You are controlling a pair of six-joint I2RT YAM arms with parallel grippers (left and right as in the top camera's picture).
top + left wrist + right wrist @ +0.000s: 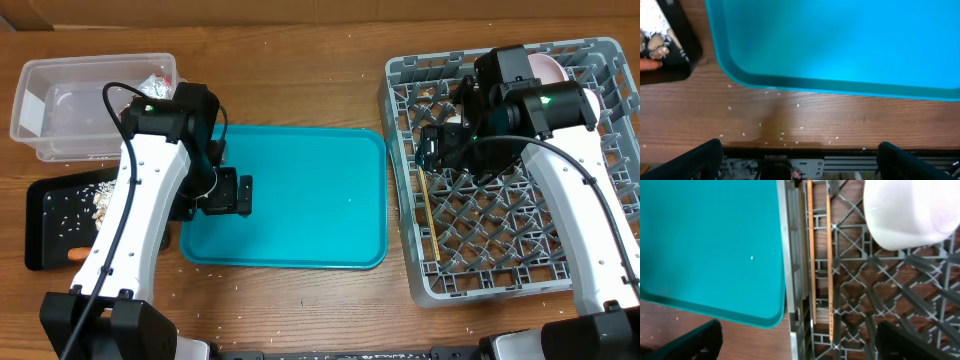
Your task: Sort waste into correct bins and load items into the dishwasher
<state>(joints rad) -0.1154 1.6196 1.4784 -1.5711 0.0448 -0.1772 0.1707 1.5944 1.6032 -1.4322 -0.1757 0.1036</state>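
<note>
Grey plastic rack [510, 275] on the right already holds the chopsticks [812, 255], which lie flat along its left wall. A white bowl [910, 210] sits just beyond them. More white dishes seem to sit at the rack's far edge, though the right arm hides most of them.

The teal tray [300, 200] in the middle carries nothing I can make out beyond a pale speck. At far left, the clear tub [60, 110] has crumpled foil [155, 85] in its right corner, with a hint of red beside it. The black tray [45, 215], near left, holds the scraps [657, 42] and the carrot [647, 64].

By that lie of things, sorting and loading look as good as finished. Only stray grains [760, 125] remain on the table [300, 300].

The left end effector [800, 146] hangs over the teal tray's near left edge, spread wide and empty. The right end effector [799, 326] hangs over the rack's left side, also spread wide and gripping nothing.
</note>
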